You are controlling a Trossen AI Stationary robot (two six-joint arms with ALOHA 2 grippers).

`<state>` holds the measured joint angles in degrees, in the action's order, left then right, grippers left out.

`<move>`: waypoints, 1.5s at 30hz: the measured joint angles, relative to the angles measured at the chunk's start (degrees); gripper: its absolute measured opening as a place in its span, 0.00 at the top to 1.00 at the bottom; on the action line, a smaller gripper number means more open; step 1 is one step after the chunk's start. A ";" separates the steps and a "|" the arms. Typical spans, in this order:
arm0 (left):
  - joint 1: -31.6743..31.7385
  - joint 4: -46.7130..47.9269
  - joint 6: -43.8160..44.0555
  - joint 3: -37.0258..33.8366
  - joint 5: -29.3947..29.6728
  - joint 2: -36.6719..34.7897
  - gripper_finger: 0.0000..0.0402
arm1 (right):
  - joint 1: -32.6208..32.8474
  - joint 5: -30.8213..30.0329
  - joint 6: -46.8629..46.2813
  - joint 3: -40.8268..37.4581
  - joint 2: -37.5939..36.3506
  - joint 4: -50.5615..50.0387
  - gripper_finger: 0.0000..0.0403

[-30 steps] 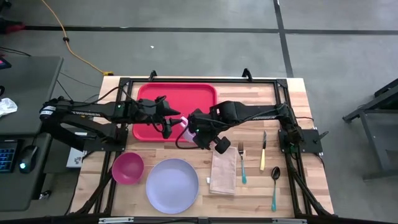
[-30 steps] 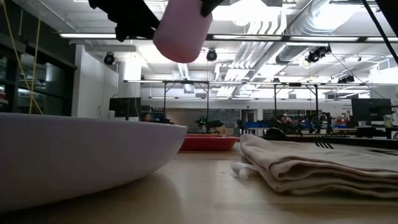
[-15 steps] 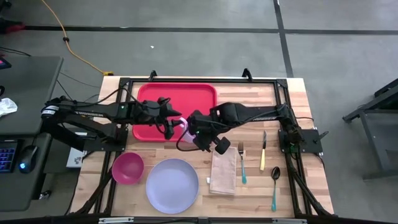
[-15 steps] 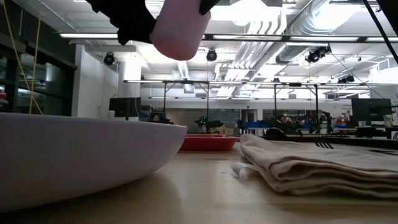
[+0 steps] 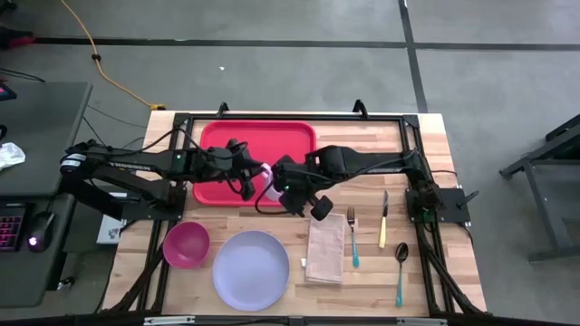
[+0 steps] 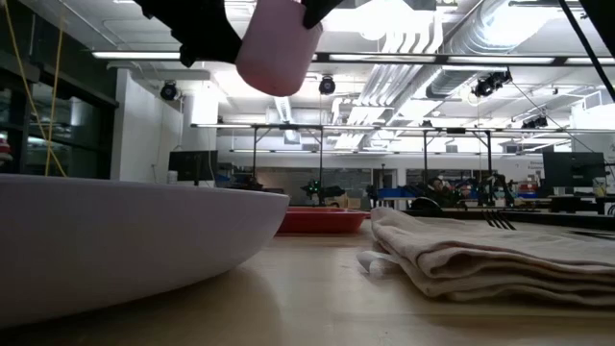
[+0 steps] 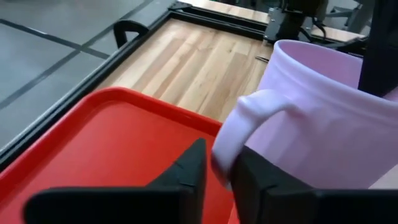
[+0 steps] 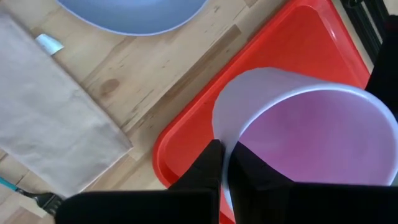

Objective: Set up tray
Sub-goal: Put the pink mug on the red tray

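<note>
Above the tray's near right corner, the left gripper pinches the lavender mug's handle while the right gripper clamps its rim.

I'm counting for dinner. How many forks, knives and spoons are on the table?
3, all right of the napkin: a fork beside it, then a knife, then a spoon outermost. None seem hidden.

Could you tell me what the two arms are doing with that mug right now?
Both arms are holding one lavender mug in the air over the near right corner of the red tray. The left hand is shut on its handle, and the right hand pinches its rim. The lavender plate, pink bowl, napkin and cutlery lie on the table, off the tray.
</note>
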<state>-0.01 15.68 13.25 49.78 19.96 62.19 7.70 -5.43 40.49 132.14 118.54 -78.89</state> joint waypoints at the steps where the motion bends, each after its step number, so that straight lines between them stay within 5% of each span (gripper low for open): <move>1: 0.00 -0.07 -0.10 0.00 0.51 0.01 0.84 | -0.02 0.00 -0.04 0.00 0.00 0.30 1.00; 5: 0.00 -1.39 -0.15 0.00 3.10 0.11 0.93 | -0.02 0.04 -0.35 0.04 0.00 1.47 1.00; 30: 0.04 -2.74 0.82 -0.02 9.01 0.44 0.94 | -0.24 -3.43 -4.45 0.04 0.00 3.60 0.99; 45: 0.17 -2.15 2.87 0.10 10.67 3.81 0.94 | -0.09 -7.77 -4.70 -0.09 0.10 2.19 0.80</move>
<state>0.16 13.53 16.12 49.88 30.63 66.01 7.62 -13.20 35.79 132.05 118.64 -76.70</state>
